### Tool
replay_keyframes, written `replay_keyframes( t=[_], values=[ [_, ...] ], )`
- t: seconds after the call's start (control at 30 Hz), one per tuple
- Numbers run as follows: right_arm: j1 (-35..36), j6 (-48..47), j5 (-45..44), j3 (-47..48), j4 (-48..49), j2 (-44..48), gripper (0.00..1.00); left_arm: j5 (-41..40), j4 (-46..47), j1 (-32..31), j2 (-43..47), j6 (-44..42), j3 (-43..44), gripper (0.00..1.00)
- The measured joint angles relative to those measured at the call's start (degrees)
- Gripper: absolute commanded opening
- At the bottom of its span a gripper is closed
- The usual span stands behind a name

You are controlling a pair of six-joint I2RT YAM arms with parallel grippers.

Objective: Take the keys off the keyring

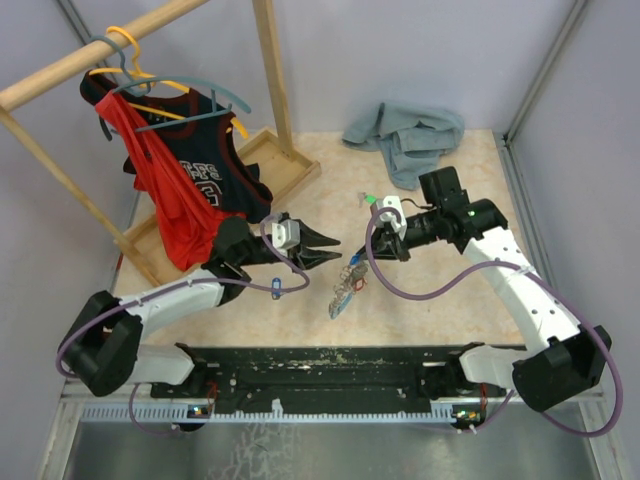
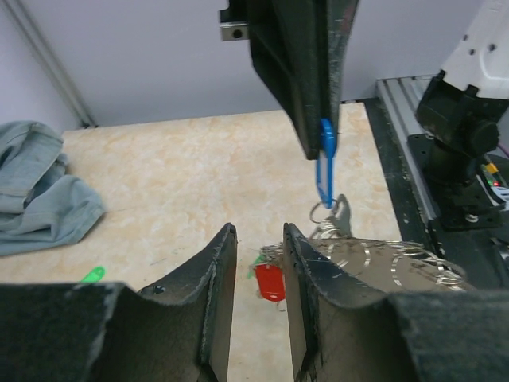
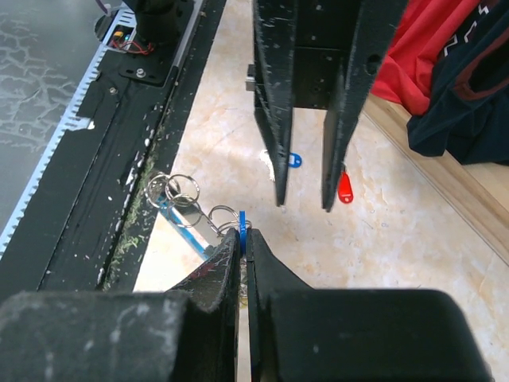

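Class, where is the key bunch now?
Top view: the key bunch is near the table's front centre, its blue tag pinched by the right gripper.

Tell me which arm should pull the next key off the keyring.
Left. The right gripper is shut on the blue tag, anchoring the keyring; the left gripper is open, facing it, with the red tag in line with its gap.

Keyring point(image 2: 374, 256) w/ silvery keys point(image 1: 345, 288) bunched on table point(image 1: 430, 300), red tag point(image 2: 269, 282) low, blue tag point(image 2: 324, 171) upright above.
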State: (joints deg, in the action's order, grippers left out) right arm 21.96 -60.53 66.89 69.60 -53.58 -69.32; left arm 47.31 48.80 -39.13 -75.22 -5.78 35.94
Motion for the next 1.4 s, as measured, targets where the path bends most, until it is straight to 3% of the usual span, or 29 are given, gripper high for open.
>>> replay_keyframes(
  t=[0.27,0.57,1.0,1.4],
  values=[
    [0.0,-1.9,0.1,0.3,-1.6,0.0,0.0,-3.8,-1.2,0.3,-4.7,-3.1,1.8,0.34],
    [0.0,-3.0,0.4,0.3,-2.8,0.0,0.0,0.6,4.8,0.2,-10.5,-1.0,1.9,0.38],
    [0.0,-3.4,0.4,0.3,-3.3,0.0,0.0,7.5,13.9,0.2,-10.9,3.9,0.8,0.44],
    [0.0,-3.5,0.6,0.3,-3.3,0.0,0.0,4.8,13.9,0.1,-11.1,4.0,1.0,0.43]
  ],
)
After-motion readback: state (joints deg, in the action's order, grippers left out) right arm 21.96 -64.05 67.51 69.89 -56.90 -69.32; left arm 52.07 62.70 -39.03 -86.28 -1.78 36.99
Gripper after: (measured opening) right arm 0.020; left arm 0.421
